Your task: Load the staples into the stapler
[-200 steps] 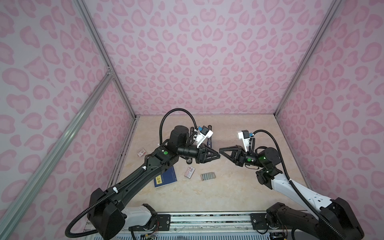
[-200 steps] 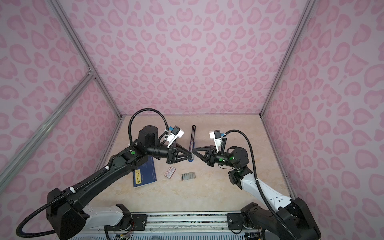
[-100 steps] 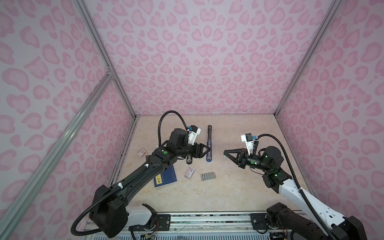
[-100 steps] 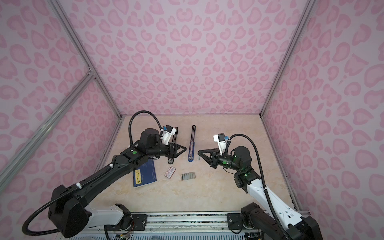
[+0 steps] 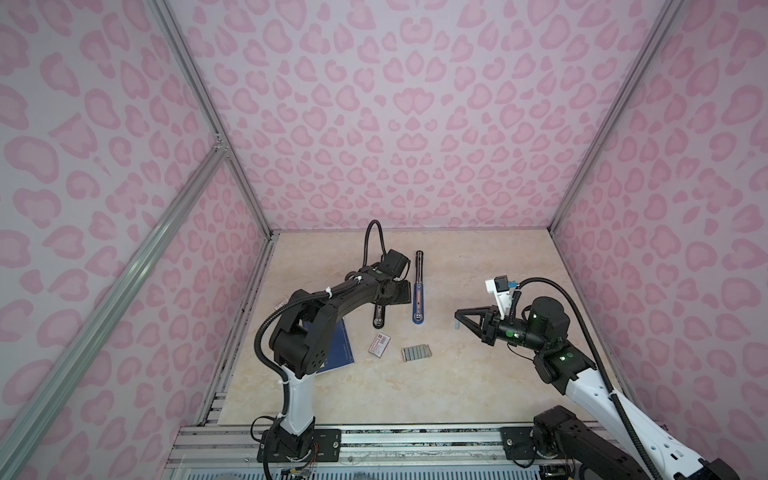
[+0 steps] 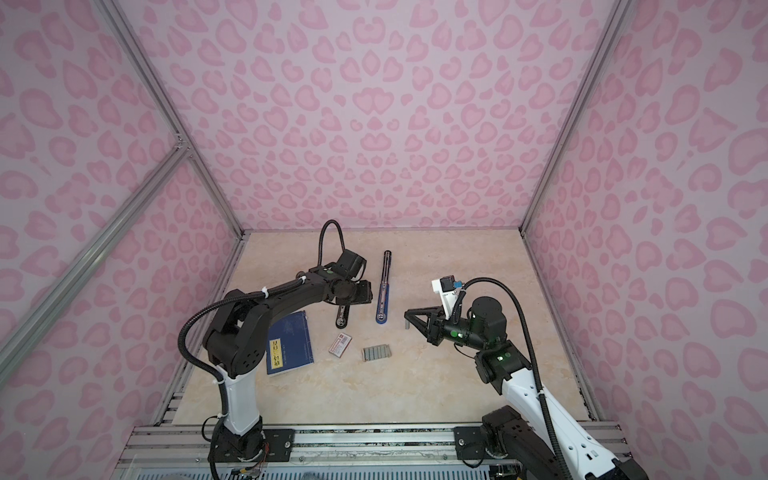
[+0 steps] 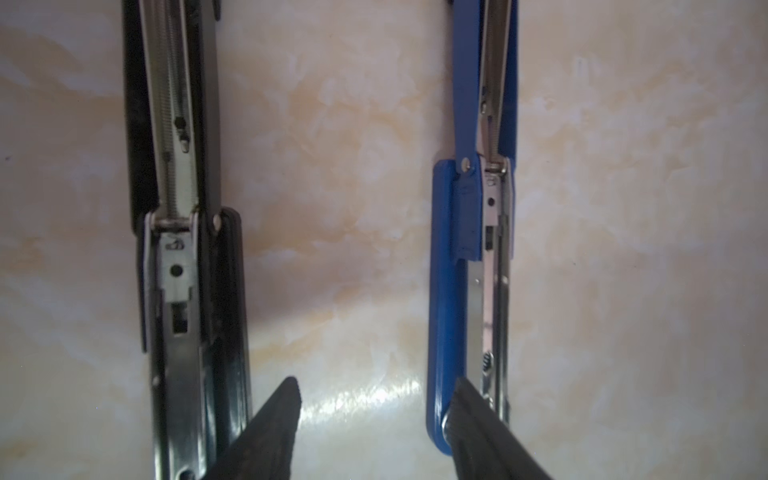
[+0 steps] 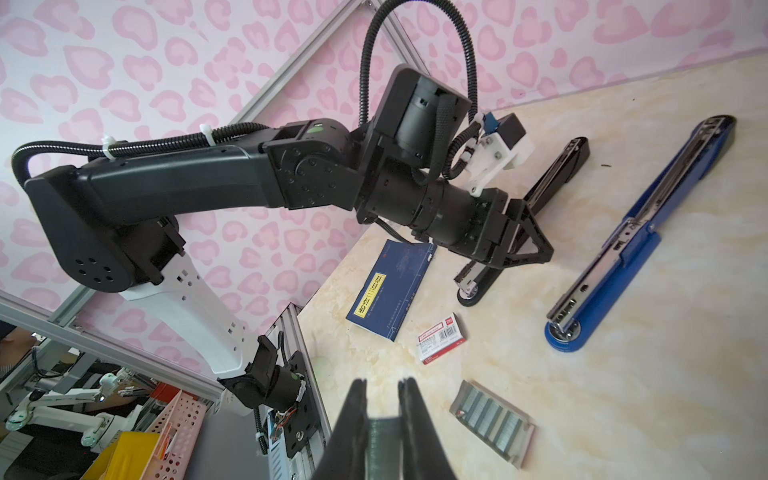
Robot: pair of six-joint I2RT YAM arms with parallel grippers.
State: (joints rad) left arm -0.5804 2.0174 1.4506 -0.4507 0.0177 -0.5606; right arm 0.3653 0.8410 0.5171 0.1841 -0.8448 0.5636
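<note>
Left gripper (image 7: 374, 419): pointing down at the tabletop (image 5: 478, 395), fingers (image 7: 270, 432) spread wide and holding nothing, set in the gap between two staplers. One fingertip overlaps the edge of the blue stapler (image 7: 453, 332), though I cannot tell if it touches; the other is just beside the black stapler (image 7: 183, 291). Both staplers lie folded open and parallel, metal channels facing up. Right gripper (image 8: 382, 386): off to the right of the blue stapler (image 5: 418, 291) and apart from it, fingers pressed close on a short grey staple strip (image 8: 382, 444). Staples (image 5: 416, 353): a flat silvery block on the tabletop, near the front end of the blue stapler, between the grippers. White-and-red cardboard box (image 5: 380, 344): just left of the staples. Blue booklet (image 6: 291, 347): farther left, partly under the left arm.
</note>
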